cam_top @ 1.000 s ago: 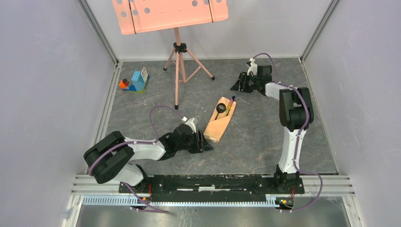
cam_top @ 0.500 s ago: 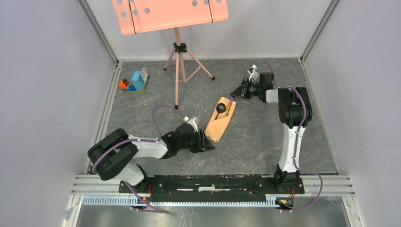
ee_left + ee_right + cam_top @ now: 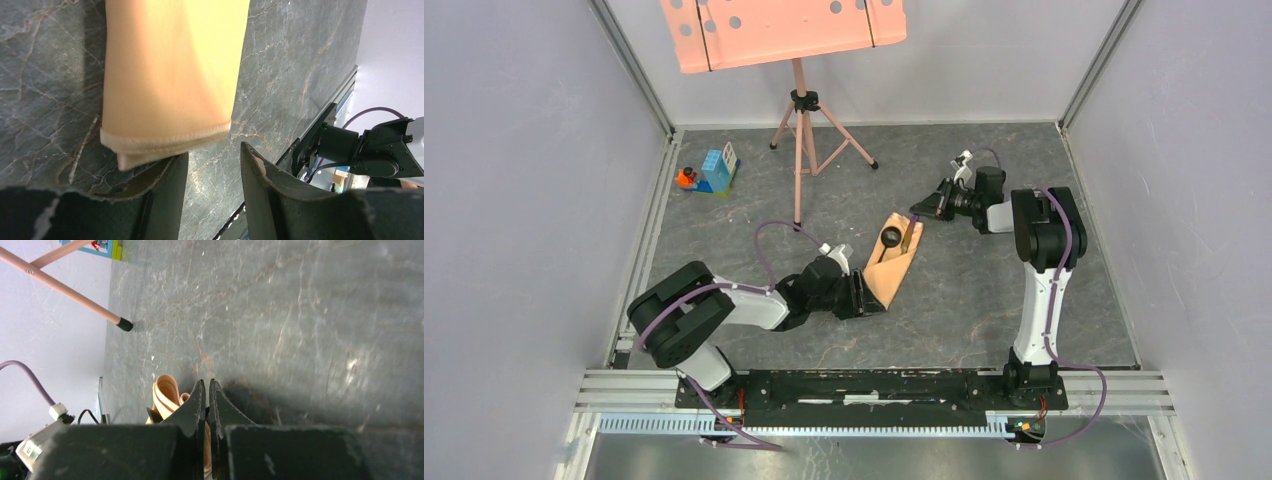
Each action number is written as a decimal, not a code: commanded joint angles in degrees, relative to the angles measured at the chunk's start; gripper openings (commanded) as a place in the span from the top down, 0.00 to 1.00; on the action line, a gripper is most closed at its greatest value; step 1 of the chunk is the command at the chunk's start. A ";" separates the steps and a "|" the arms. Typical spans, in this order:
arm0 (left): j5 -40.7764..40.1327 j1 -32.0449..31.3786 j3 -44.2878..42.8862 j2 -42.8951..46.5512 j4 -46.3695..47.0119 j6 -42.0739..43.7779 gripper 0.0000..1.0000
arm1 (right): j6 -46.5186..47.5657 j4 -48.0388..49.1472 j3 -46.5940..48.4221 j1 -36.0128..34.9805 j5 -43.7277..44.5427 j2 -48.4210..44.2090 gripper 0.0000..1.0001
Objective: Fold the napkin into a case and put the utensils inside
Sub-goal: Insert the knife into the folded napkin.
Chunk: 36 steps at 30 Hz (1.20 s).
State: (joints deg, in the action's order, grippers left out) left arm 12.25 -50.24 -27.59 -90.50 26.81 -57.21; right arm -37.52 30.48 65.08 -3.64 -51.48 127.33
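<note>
When taking hold of the case (image 3: 892, 268), go for the near hem, just ahead of the left tool (image 3: 871, 296). Released at the moment: fingers (image 3: 167, 200) apart, hem corner touching one of them, nothing pinched between. Looks like soft, slick satin, so probably light, floppy, quick to slide on the table (image 3: 969, 295) and to lose its folds if dragged. Better pinned flat, or pinched through all layers at the hem, never lifted by a single layer. Lies slantwise mid-table, closed end toward the left arm, open end pointing away.

Further up, poking out of that open end: utensils (image 3: 891, 234), one with a round black head, one with a slim gold-orange handle. Thin, stiff and light by the look, likely slippery as well. Best pinched across the handle and slid lengthwise into the pocket, with the cloth held down to stop bunching.

Just beyond, at or beside the far tip of the gold handle: right tool (image 3: 921, 211), clenched tight. Cannot tell whether a thin handle is caught or nothing at all. Folded cloth edges visible just behind the tips in the wrist view.

Far back: toy blocks (image 3: 714, 170) and music stand (image 3: 799, 130), well apart from the work.
</note>
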 commanded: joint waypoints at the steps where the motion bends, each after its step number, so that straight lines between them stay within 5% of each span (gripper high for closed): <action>1: -0.70 -0.21 0.02 -2.66 -0.89 -1.63 0.49 | -0.62 6.42 -5.28 -0.37 0.86 -5.16 1.00; 10: 0.04 -0.21 0.63 -4.34 1.93 -3.21 0.50 | -11.94 24.24 -14.27 -0.56 3.53 -9.52 0.99; 28: -0.74 -0.15 2.37 -3.08 3.40 -3.96 0.51 | -12.96 24.01 -23.41 -3.20 9.51 -16.12 0.99; 36: -0.74 -0.21 2.89 -2.96 3.87 -4.09 0.51 | -18.68 30.98 -30.92 -3.60 14.72 -18.43 0.99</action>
State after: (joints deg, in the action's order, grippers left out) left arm 13.56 -50.24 -26.20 -93.08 33.34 -60.31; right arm -53.69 55.13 36.64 -6.57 -38.72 111.20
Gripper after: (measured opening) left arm 0.492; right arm 0.010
